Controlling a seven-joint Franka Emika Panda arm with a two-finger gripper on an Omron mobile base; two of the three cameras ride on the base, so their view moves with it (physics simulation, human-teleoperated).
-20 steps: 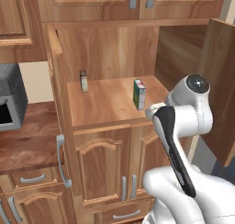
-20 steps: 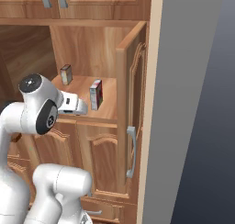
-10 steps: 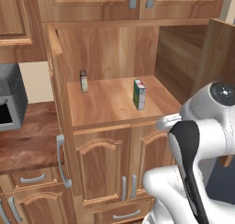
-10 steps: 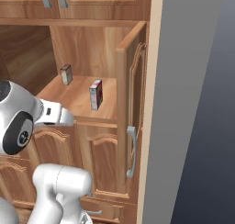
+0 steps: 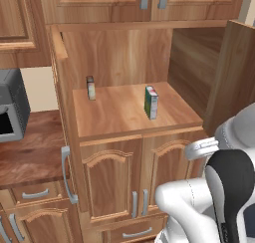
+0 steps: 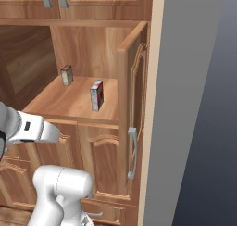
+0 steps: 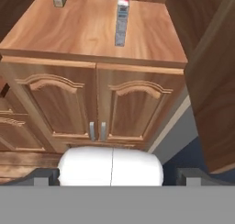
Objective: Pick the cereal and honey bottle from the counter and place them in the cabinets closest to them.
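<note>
Boxes: I am counting two on the open cabinets' shelf [image 5: 124, 115], one cereal [image 5: 151, 102] standing upright near the front edge, one brownish box [image 5: 90, 87] well apart toward the back. I am seeing open room between them. Cereal is showing green and red-white faces. The end effector [image 7: 117, 177] is hanging released, empty, in front of the shelf.

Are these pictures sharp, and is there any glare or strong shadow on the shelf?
Left base view: sharp, even light, no glare, cereal casts almost no shadow on the shelf. Right base view: same flat light, cabinet interior a little darker. Hand view: softer, slightly blurred, cereal print unreadable.
</note>
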